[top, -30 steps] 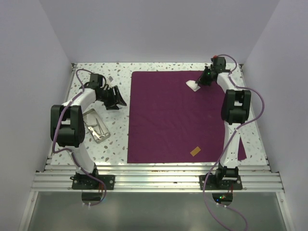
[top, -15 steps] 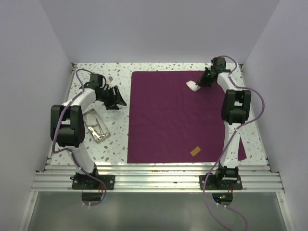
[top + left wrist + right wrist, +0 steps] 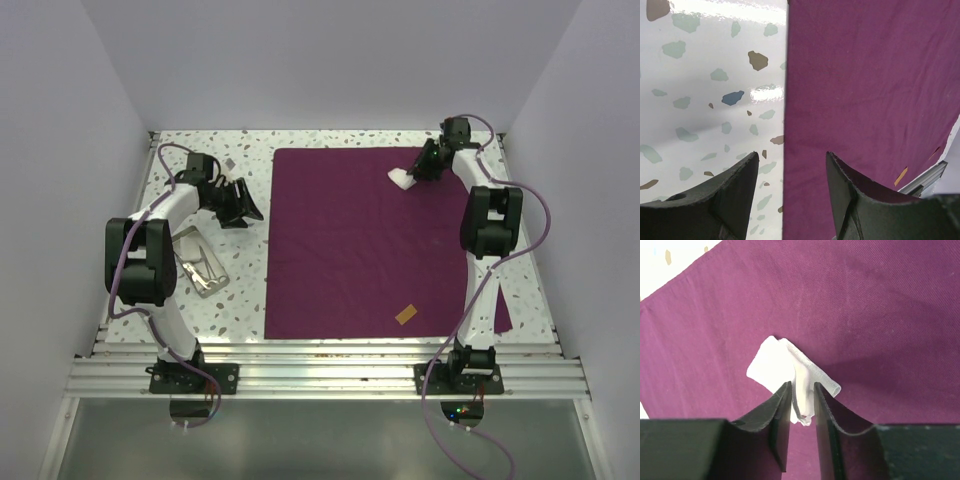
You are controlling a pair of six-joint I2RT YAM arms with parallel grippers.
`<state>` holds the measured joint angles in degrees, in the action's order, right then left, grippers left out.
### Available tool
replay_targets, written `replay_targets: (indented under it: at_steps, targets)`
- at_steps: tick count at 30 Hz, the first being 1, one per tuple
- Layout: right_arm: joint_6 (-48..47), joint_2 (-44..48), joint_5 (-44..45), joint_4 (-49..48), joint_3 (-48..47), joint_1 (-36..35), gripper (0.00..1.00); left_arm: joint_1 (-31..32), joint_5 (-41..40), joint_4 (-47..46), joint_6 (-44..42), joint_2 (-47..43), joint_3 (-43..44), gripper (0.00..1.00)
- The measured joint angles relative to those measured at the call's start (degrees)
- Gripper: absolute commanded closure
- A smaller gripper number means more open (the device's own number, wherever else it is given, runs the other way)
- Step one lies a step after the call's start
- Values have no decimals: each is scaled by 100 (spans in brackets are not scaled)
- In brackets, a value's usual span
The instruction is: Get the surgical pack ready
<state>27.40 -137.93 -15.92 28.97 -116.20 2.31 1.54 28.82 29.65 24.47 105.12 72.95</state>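
The dark purple cloth (image 3: 360, 240) lies flat on the speckled table. A crumpled white gauze (image 3: 401, 179) rests on its far right part. My right gripper (image 3: 418, 172) is down over that gauze. In the right wrist view its jaws stand slightly apart, with a pinched fold of the gauze (image 3: 775, 360) between the fingers (image 3: 782, 405) on the cloth (image 3: 865, 300). The steel tray (image 3: 186, 240) sits at the left, with thin steel instruments (image 3: 204, 266) in it. My left gripper (image 3: 245, 205) hovers open and empty by the cloth's left edge (image 3: 786, 100).
An orange-brown tab (image 3: 406, 314) lies on the cloth near its front edge and shows in the left wrist view as a tab (image 3: 900, 176). A small grey piece (image 3: 229, 161) lies on the table at the far left. The cloth's front right corner (image 3: 503, 318) lies just short of the table's rail.
The right gripper's jaws have parted a little around the gauze, which stays on the cloth. The right wrist has shifted slightly. The left arm has not moved.
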Motion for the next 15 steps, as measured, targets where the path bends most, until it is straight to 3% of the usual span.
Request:
replay_targets:
  at_steps: [9,15]
  targets:
    - [-52,0,133,170,-7,2,49,0,46,0,0,0,0,40]
    - [-109,0,177,278,-7,9,46,0,63,-2,0,0,0,40]
